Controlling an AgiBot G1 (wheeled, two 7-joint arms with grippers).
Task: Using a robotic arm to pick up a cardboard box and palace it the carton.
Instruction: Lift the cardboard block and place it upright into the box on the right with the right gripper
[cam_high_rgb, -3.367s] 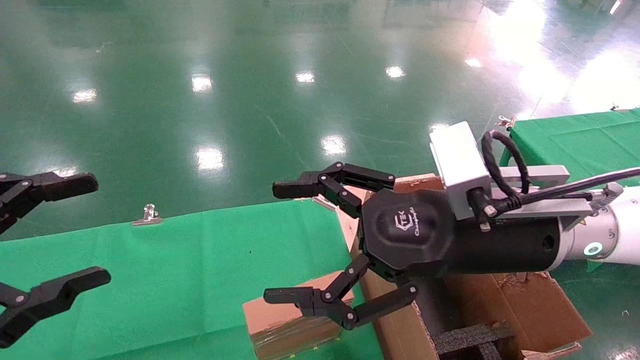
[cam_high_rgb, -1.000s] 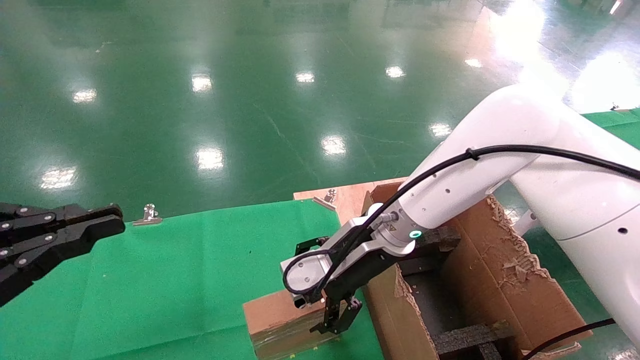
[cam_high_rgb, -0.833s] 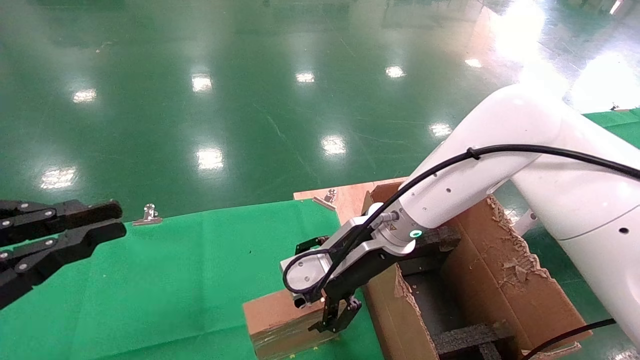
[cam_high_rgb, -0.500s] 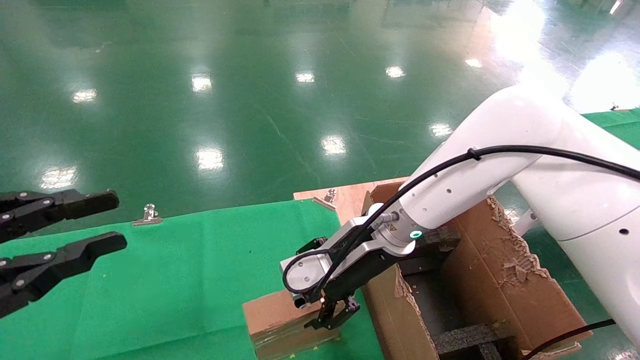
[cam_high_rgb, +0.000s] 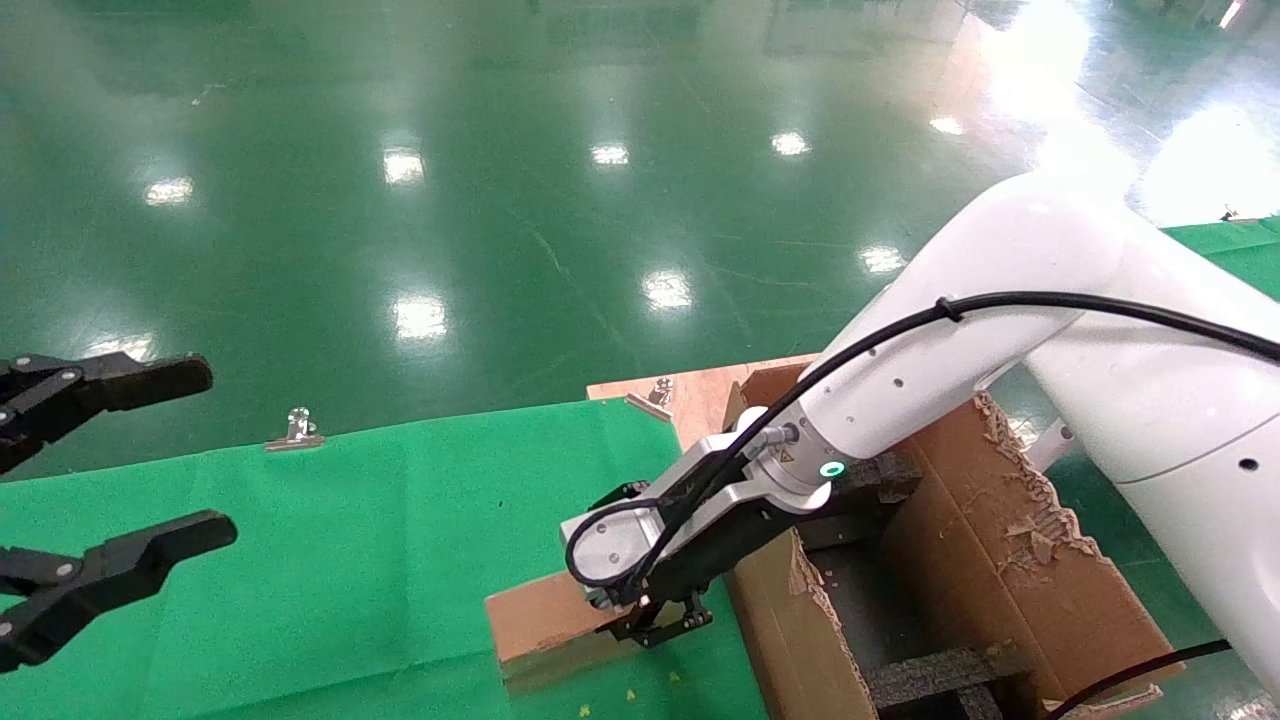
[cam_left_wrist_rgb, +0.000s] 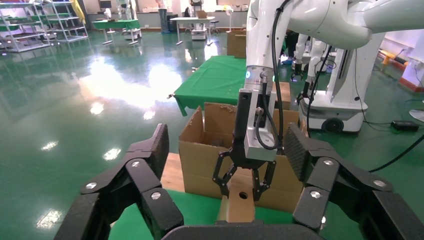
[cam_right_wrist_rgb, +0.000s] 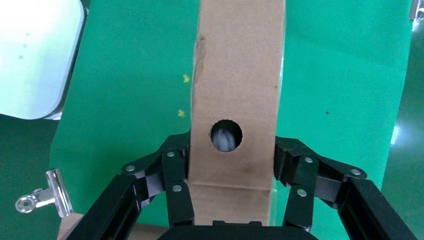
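My right gripper (cam_high_rgb: 660, 628) now closes on the cardboard box (cam_high_rgb: 545, 625), apparently tipped off the table's near edge, ready for the carton (cam_high_rgb: 1010, 570); my left gripper (cam_high_rgb: 110, 480) hangs open.

One cardboard box (cam_high_rgb: 545, 622), one carton (cam_high_rgb: 960, 560), two grippers, two metal binder clips, several green cloths (cam_high_rgb: 350, 560).
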